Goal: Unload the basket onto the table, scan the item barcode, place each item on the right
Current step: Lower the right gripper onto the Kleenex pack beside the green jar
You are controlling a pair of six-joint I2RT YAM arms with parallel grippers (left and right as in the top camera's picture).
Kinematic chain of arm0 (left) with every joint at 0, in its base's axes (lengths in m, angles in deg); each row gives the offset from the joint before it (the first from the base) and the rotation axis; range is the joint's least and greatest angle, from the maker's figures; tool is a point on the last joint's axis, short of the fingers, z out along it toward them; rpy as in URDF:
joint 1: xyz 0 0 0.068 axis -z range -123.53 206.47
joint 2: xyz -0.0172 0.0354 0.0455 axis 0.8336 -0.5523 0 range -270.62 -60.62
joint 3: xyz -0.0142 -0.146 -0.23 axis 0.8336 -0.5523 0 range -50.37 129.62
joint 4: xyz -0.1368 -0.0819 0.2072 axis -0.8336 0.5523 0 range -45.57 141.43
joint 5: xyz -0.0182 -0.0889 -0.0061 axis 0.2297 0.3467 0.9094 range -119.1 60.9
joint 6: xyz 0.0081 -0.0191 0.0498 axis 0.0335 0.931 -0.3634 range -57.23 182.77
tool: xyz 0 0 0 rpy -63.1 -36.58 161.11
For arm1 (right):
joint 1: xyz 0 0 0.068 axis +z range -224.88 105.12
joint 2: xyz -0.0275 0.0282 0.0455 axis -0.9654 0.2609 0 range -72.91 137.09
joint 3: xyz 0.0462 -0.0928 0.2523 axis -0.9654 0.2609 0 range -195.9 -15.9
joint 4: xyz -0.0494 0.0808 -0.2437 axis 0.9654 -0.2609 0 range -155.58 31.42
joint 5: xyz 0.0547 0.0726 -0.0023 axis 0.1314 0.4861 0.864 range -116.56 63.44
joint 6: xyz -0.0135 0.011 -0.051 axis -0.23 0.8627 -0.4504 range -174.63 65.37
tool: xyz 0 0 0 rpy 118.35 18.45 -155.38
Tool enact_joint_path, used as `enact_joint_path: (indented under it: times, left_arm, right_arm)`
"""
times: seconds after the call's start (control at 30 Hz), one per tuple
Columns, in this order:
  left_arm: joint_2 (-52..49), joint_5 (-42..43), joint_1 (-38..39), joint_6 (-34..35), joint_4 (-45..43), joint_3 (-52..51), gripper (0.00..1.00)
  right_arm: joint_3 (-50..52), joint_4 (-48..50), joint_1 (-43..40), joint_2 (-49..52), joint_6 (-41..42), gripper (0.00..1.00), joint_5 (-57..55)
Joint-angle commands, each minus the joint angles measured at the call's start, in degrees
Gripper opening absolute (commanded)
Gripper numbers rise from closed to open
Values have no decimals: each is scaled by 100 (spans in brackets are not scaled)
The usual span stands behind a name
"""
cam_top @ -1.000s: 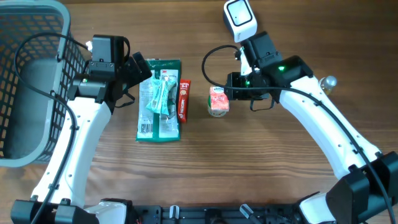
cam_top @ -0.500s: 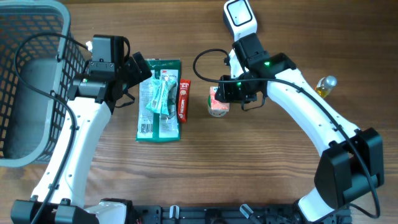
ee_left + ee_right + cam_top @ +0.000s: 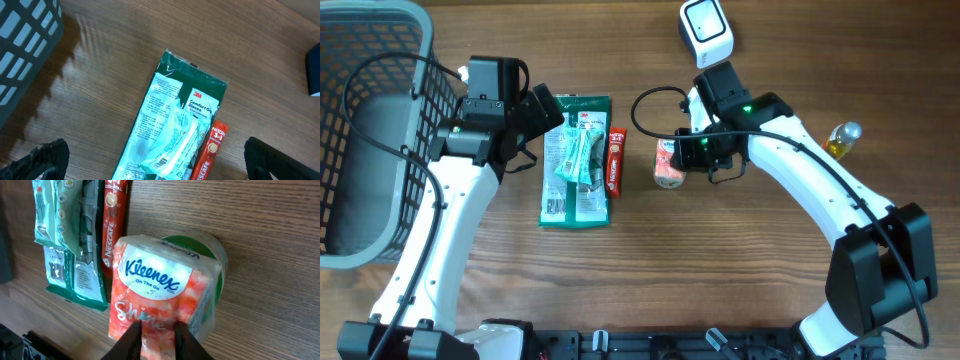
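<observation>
The orange-and-white film-wrapped Kleenex tissue pack (image 3: 160, 290) lies mid-table on a round, green-rimmed container, just right of the red Nescafé stick sachet (image 3: 616, 160). The right pincer (image 3: 159, 336) hovers narrowly open over the pack, and the left pincer (image 3: 545, 118) stands wide and empty. Light, soft and slick-skinned, the pack will likely squash and sag from an end hold, so a bite across its middle looks steadier.
</observation>
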Motion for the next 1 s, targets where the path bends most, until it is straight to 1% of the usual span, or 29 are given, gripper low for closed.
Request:
enact_joint_path:
  times: [0.0,0.13,0.27,0.37,0.4,0.47,0.5,0.53,0.77,0.83,0.97]
  left_arm:
    - [22,-37,-20,-7,2,72,100]
    - [22,-37,-20,-7,2,72,100]
    - [22,-37,-20,-9,2,72,100]
    - [22,-37,-20,-9,4,72,100]
    - [22,-37,-20,-7,2,72,100]
    - [22,-37,-20,-7,2,72,100]
    - [22,-37,-20,-7,2,70,100]
    - [22,-37,-20,-7,2,70,100]
    - [22,-37,-20,-7,2,72,100]
    - [22,-37,-20,-7,2,72,100]
    - [22,-37,-20,-7,2,70,100]
  right_arm:
    - [39,70,13,79,-13,25,28]
    - [-216,46,11,-28,-17,27,28]
    - [-254,133,11,-352,-31,35,-4]
    - [-245,125,11,-404,-15,38,-376]
    - [-223,125,11,-404,-15,41,-481]
    - [-214,72,13,-404,-2,41,-629]
    - [-186,66,13,-402,96,44,-710]
    - [-155,59,13,-402,227,45,-767]
    - [162,125,13,-330,354,43,-767]
    - [227,151,13,-328,507,39,-745]
    - [321,197,13,-328,579,36,-721]
